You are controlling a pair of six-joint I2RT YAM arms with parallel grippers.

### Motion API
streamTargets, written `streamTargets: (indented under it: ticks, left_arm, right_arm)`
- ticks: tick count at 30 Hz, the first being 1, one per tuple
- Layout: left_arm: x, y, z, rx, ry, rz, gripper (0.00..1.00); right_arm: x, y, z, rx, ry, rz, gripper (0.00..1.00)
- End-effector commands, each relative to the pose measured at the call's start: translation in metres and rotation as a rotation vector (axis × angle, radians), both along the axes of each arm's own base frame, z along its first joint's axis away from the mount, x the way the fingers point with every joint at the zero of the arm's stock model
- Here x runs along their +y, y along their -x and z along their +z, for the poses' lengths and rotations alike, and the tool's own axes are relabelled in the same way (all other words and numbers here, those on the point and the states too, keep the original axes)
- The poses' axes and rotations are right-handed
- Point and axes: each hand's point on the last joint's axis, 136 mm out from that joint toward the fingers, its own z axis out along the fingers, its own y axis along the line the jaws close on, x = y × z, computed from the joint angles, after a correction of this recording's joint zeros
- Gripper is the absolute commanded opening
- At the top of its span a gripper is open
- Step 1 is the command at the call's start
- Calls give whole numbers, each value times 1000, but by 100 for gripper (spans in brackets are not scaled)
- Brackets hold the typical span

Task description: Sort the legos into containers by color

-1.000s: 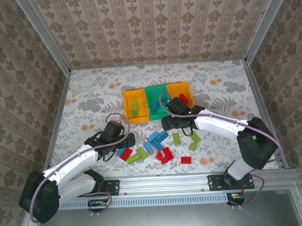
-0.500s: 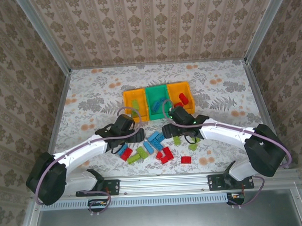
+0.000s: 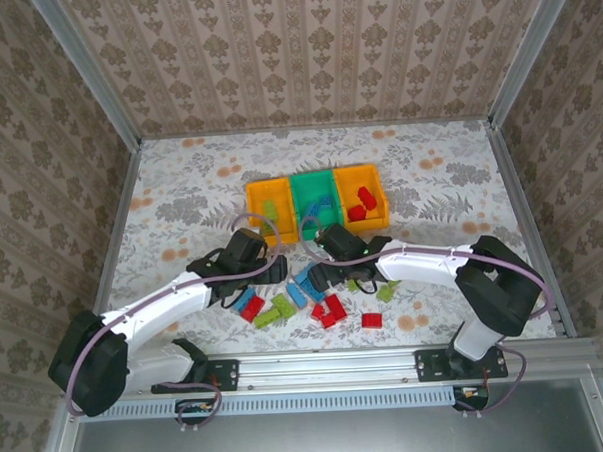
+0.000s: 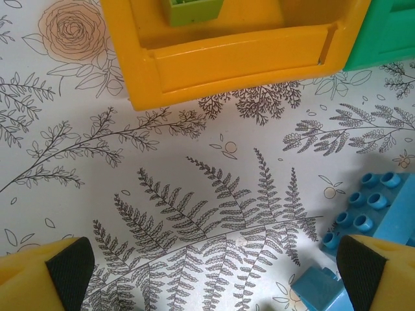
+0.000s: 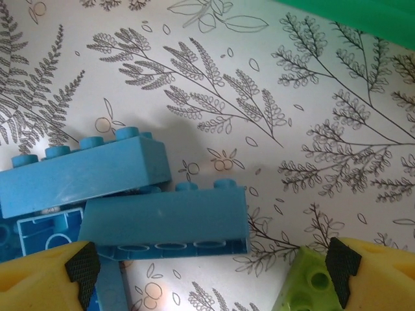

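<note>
Three containers stand in a row: a left orange bin point(image 3: 256, 198), a green bin point(image 3: 314, 188) and a right orange bin point(image 3: 372, 183). Red legos point(image 3: 358, 205) lie in the right bin, and a lime lego point(image 4: 191, 10) lies in the left orange bin point(image 4: 233, 61). Loose blue legos point(image 3: 306, 285), red legos point(image 3: 331, 310) and lime legos point(image 3: 276, 311) lie in front of the bins. My left gripper point(image 4: 214, 265) is open over bare table just below the left orange bin. My right gripper point(image 5: 211, 265) is open, low over a blue brick point(image 5: 165, 217) that lies between its fingers.
A second blue brick point(image 5: 78, 175) touches the first on its far side. A lime brick point(image 5: 308, 288) lies against my right finger. Blue bricks point(image 4: 369, 207) sit beside my left gripper's right finger. The two wrists point(image 3: 245, 250) point(image 3: 332, 243) are close together.
My right gripper has come back from the bins to the loose blue bricks, its jaws widening. My left gripper has moved up and right from the pile toward the left orange bin.
</note>
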Motion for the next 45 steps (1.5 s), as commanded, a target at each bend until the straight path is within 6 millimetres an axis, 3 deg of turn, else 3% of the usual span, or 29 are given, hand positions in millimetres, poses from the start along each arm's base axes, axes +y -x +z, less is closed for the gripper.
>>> streamTargets:
  ticks: [1, 19, 30, 45]
  left_arm:
    - [8, 2, -3, 6, -8, 33, 100]
    - [14, 5, -5, 5, -8, 49, 100]
    - [17, 6, -7, 5, -6, 58, 100]
    - [18, 6, -6, 5, -8, 60, 100]
  right_arm:
    - [14, -5, 4, -20, -11, 37, 94]
    - [23, -3, -7, 41, -2, -6, 90]
    - [4, -2, -19, 52, 76, -86, 82]
    - [-8, -14, 8, -19, 73, -137, 68]
